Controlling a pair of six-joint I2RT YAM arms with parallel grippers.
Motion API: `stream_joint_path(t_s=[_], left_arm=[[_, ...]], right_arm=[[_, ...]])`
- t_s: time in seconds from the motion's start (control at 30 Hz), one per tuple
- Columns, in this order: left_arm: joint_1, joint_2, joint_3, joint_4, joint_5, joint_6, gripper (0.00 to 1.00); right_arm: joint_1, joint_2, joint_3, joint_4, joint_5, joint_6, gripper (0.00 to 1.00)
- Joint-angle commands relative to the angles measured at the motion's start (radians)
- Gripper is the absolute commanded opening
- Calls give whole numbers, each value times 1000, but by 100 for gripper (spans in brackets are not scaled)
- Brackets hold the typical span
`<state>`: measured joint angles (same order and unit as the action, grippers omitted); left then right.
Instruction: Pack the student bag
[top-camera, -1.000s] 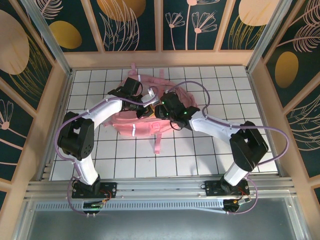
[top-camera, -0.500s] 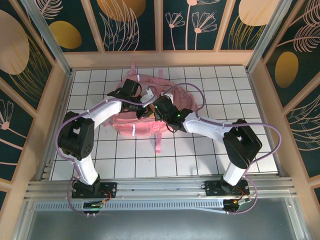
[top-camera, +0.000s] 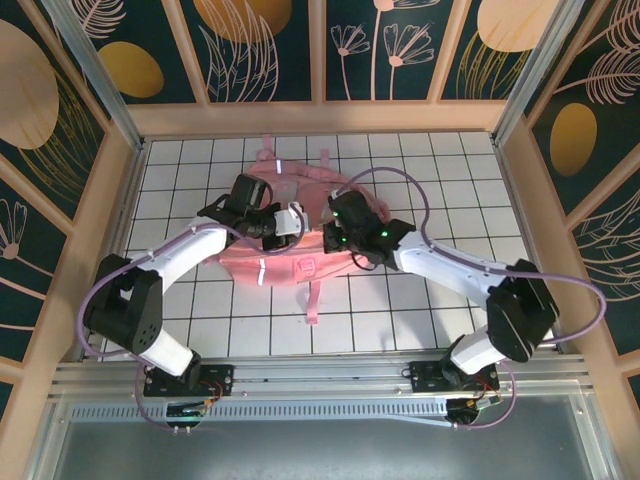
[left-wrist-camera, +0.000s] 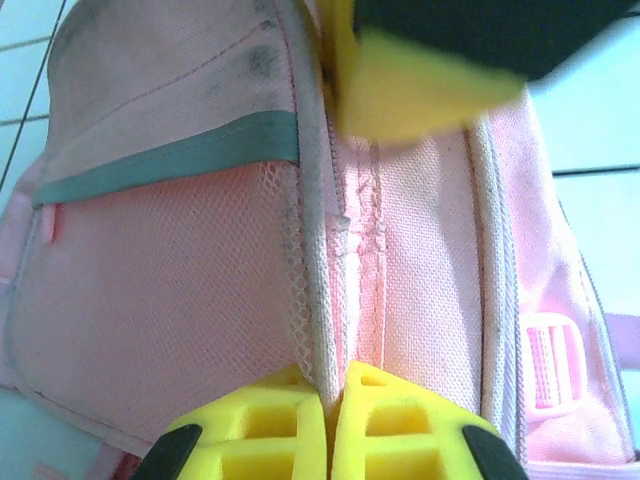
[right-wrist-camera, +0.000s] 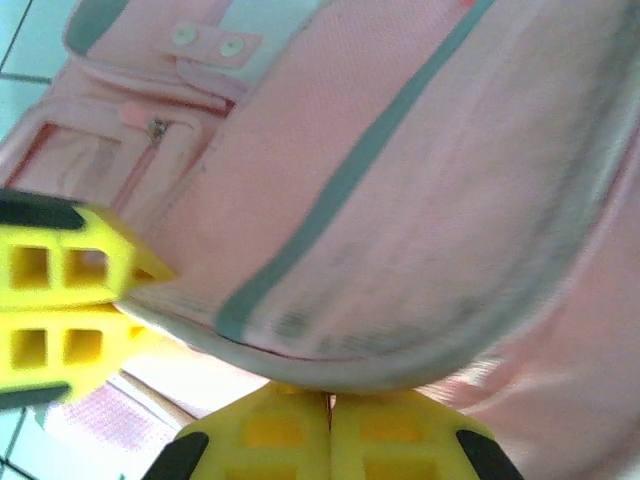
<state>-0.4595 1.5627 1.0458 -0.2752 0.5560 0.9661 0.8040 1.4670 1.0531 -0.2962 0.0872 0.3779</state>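
From above, my two arms covered the middle of the student bag. Its rim hid the tips of my right gripper, and the fabric beyond was blurred.

You are looking down on a white tiled table with dark grout lines running across it in a grid. A peach wooden frame is boxing it in on three sides. Above the frame, dark teal wall panels are rising at the back and both sides, carrying gold ovals and pale pink line drawings of leaves and flowers. Two metal posts are slanting up from the back corners. A ribbed aluminium rail is running along the near edge, with a grey tray lying below it. Even, soft light is falling across the tiles.
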Motion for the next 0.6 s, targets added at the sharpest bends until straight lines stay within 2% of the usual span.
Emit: stream_joint_path(t_s=[0.0,0.17,0.3,0.43,0.57], left_arm=[[10,-38,13,-80,14,228,0],[12,-34,10,-84,-67,414,0],[20,-37,15,-58,-143,485,0],[48,2,63,-74,-167,547,0],[86,49,94,-9,-170,554,0]], right_arm=[[-54,-67,-65,-84,55,-115,0],[-55,-94,-129,-126,87,-161,0],[-55,-120,-141,-160,99,-165,0],[-44,-156,-188,-118,-46,-223,0],[60,-149,-194,-113,-96,-262,0]])
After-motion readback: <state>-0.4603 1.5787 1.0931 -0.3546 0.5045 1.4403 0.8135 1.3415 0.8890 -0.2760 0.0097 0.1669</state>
